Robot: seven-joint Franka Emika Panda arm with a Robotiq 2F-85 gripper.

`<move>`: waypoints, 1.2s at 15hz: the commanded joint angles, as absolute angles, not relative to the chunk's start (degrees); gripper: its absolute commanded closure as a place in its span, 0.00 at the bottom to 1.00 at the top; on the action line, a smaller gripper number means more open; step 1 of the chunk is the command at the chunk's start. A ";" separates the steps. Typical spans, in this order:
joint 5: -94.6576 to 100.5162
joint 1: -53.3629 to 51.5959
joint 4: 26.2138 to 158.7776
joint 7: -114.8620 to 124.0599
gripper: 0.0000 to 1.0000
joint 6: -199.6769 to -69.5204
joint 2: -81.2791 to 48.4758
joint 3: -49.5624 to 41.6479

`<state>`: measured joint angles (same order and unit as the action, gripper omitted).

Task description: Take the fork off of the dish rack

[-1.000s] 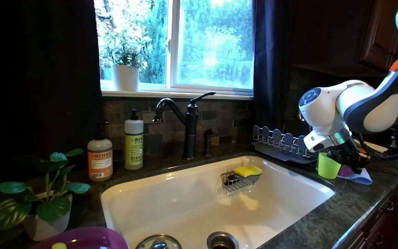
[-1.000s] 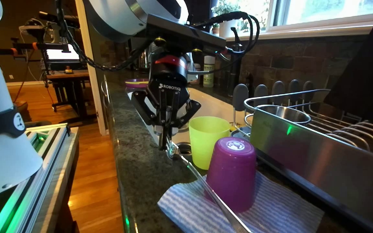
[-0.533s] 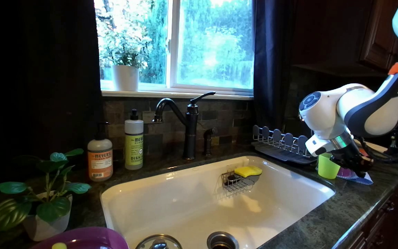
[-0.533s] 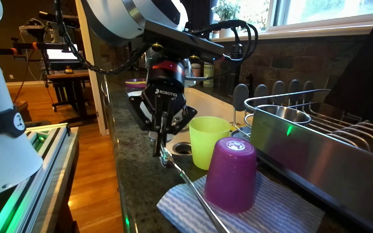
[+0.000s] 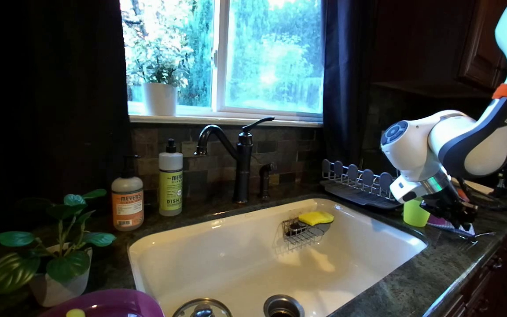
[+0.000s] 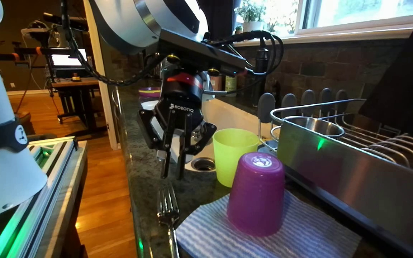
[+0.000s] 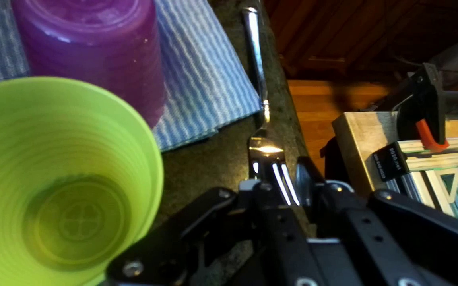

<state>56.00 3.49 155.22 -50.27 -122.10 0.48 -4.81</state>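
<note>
A silver fork (image 6: pixel 168 215) lies on the dark counter beside the striped cloth, with its tines under my gripper (image 6: pixel 172 176). In the wrist view, the fork (image 7: pixel 266 147) runs from the far handle end back to tines partly hidden by a finger. My gripper (image 7: pixel 286 176) is open, its fingers parted just above the tines with nothing held between them. The gripper (image 5: pixel 467 222) and fork (image 5: pixel 478 237) also show small in an exterior view. The dish rack (image 6: pixel 335 179), with a steel side and grey oval posts, stands to the right; its dark tray (image 5: pixel 361 193) shows too.
An upright green cup (image 6: pixel 233 157) stands close to the gripper. An upside-down purple cup (image 6: pixel 256 197) stands on the blue striped cloth (image 6: pixel 206 233). The white sink (image 5: pixel 253 259) lies beyond. The counter edge (image 7: pixel 288 107) runs close by the fork.
My gripper has opened and let go of the fork. It moved down and slightly left in an exterior view. The fork went from slanting in the fingers to lying on the counter. The green cup shifted slightly.
</note>
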 commanded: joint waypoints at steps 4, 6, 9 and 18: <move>51.97 3.87 155.33 -49.80 0.31 -124.46 1.10 -4.77; 42.93 3.46 156.50 -54.03 0.15 -126.37 4.21 -4.48; 28.26 1.77 158.29 -60.15 0.00 -125.62 8.73 -3.75; 1.86 -2.28 156.10 -58.17 0.00 -121.51 26.85 -4.49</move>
<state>6.09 -1.74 156.15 -59.46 -125.06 17.72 -3.11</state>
